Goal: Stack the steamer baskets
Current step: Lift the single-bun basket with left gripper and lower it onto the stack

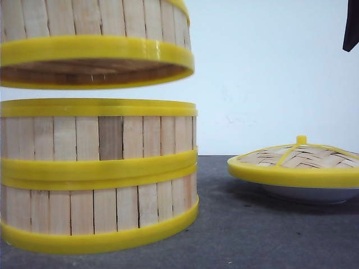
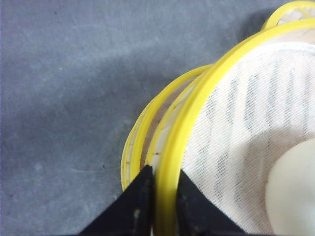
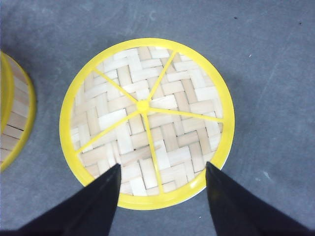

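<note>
Two steamer baskets stand stacked at the front left, the upper one resting on the lower one. A third steamer basket hangs level a short gap above that stack. My left gripper is shut on this basket's yellow rim, one finger inside the wall and one outside. A white mesh cloth lines the held basket. Beneath it the stack's yellow rims show, offset to one side. My right gripper is open above the woven lid, holding nothing.
The domed lid with yellow rim and knob lies on a white plate at the right. A pale round object sits inside the held basket. A dark arm part hangs at the top right. The table is grey.
</note>
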You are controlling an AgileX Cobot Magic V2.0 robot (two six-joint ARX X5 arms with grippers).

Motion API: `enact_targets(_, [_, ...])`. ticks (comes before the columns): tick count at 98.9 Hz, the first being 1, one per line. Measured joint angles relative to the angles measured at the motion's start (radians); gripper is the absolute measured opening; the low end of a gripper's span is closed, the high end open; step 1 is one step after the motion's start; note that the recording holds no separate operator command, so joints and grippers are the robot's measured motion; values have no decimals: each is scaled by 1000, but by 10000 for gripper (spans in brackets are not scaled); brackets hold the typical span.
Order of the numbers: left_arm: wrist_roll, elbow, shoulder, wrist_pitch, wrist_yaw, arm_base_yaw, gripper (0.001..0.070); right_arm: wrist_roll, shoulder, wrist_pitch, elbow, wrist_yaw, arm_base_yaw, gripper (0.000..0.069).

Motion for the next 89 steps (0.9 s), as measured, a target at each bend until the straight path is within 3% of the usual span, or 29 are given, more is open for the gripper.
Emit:
enact_targets(22, [-2,0,47,13,-55,-29,26,0,0,0,0,0,0,333])
enact_targets(89, [-3,3,104,84,-47,-43,26,0,0,0,0,0,0,333])
